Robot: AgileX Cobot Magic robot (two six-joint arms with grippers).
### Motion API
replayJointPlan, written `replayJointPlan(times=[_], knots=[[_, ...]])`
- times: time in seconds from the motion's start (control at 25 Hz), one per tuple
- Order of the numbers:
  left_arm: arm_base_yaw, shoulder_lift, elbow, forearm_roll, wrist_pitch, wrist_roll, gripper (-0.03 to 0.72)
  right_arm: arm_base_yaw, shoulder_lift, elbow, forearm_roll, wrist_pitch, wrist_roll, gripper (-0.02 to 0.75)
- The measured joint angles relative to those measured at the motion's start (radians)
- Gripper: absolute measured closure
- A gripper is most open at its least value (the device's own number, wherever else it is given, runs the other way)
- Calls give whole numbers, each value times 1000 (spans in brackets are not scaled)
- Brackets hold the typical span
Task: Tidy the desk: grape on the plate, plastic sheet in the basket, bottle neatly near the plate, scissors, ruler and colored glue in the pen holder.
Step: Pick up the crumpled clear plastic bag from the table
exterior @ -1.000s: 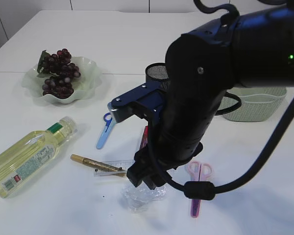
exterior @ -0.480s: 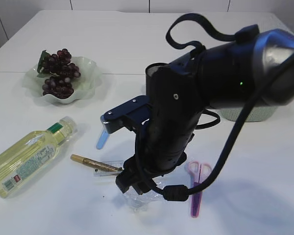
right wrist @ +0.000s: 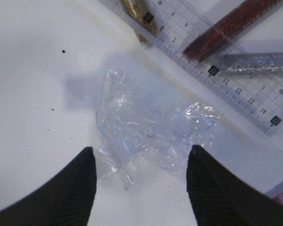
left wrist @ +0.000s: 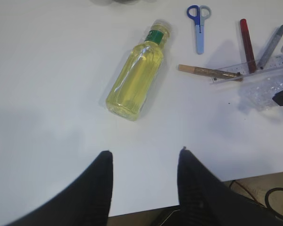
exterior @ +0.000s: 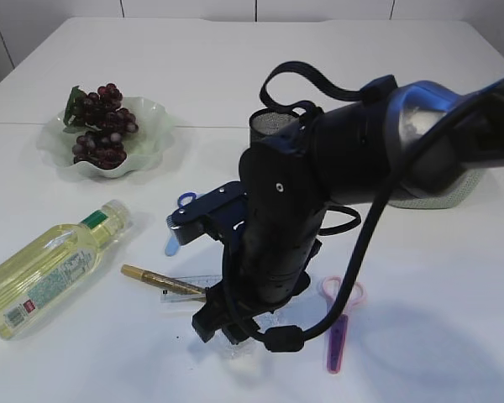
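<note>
Crumpled clear plastic sheet (right wrist: 146, 129) lies flat on the white desk (right wrist: 33, 94), and the right end effector (right wrist: 141, 181) sits right over it, its two black fingers (right wrist: 73, 188) spread wide to either side of the sheet's near edge, nothing clamped between them; whether the tips actually touch the film is hard to say. Just beyond the sheet lies the transparent ruler (right wrist: 226, 80), and resting across it are a dark red glitter glue pen (right wrist: 226, 26), a silver glitter glue pen (right wrist: 259, 63) and a gold glue pen (right wrist: 139, 12). From outside, the big black right arm (exterior: 319, 193) covers most of this spot; pink-handled scissors (exterior: 340, 315) lie just to its right, blue-handled scissors (left wrist: 199, 21) peek out behind it. The plastic bottle of yellow liquid with a green neck band (exterior: 50, 264) lies on its side, well to the left. Dark purple grapes (exterior: 101, 126) are on the pale green wavy plate (exterior: 155, 138) at the far left. The black mesh pen holder (exterior: 269, 124) stands behind the arm, the light green basket (exterior: 454, 191) further right. The left end effector (left wrist: 144, 176) hangs over bare desk near the front edge, fingers apart, holding nothing, bottle ahead of it.
</note>
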Motion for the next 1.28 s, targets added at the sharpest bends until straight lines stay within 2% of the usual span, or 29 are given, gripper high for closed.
replayJointPlan(times=[0.32, 0.52, 0.72, 1.28], knots=[[0, 0, 0, 0, 0, 0, 356, 2, 2, 0, 10, 0, 0, 256], [0, 0, 0, 0, 0, 0, 356, 33, 2, -42, 12, 21, 20, 207], [0, 0, 0, 0, 0, 0, 355, 49, 2, -79, 8, 36, 34, 196], [0, 0, 0, 0, 0, -15, 319, 49, 2, -81, -104, 88, 64, 195]])
